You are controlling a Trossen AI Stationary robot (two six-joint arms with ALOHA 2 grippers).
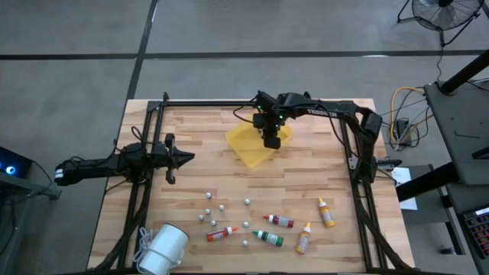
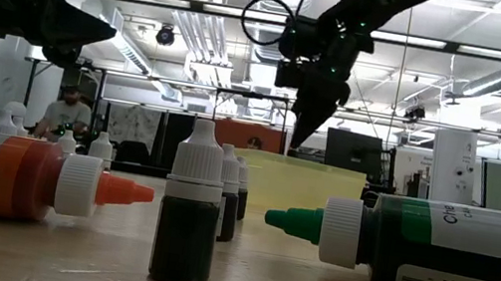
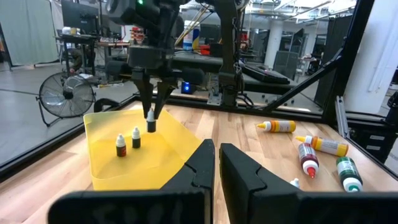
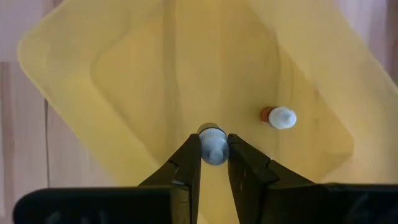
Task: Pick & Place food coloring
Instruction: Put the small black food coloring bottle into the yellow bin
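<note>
While the right gripper (image 4: 213,151) hangs above the yellow tray (image 1: 243,147) near the far edge of the desk, its fingers are pinched on the white cap of a small dark bottle (image 3: 150,122), held upright over the tray floor. Two more small bottles (image 3: 127,142) stand in the tray beside it. The food coloring (image 1: 287,222) still to be moved lies on its side near the front edge of the desk, toward the front right corner: red (image 1: 280,221), green (image 1: 268,238), orange (image 1: 221,233) and two yellow ones.

These bottles look light, stiff and smooth (round bodies, so they will likely roll if nudged). A grip across the ribbed cap or straight across the body seems safest.

The left gripper (image 3: 216,163) waits near the left edge, fingers parted only slightly, holding nothing.
</note>
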